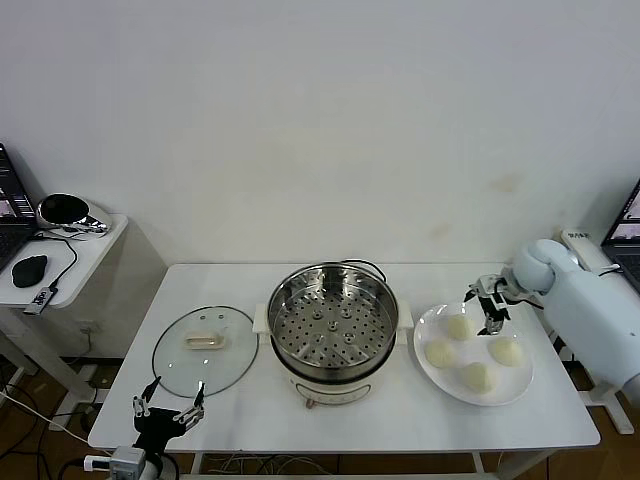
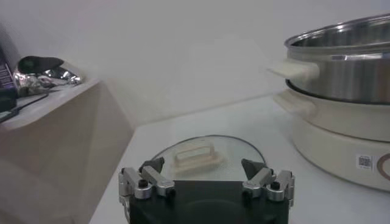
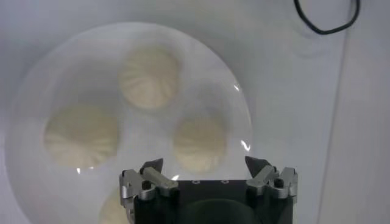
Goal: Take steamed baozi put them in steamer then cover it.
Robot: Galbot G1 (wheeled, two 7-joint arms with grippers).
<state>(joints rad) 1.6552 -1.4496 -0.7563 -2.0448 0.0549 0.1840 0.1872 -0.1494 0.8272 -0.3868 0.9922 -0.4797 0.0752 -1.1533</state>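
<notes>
Right end effector (image 1: 489,312) wide open, empty, hovering above four cream-white round steamed baozi (image 3: 200,144) on flat white plate (image 1: 440,373). Large stainless-steel steamer (image 1: 333,318) apart, toward left end effector (image 1: 170,402), also open, near round clear glass lid (image 2: 201,159) on white table (image 1: 400,405).

4 cream-white baozi (image 1: 458,326) – pleated tops – on white plate (image 1: 520,391); steel steamer (image 1: 333,320).

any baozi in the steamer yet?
No: the steamer tray is bare, and all four baozi sit on the plate.
</notes>
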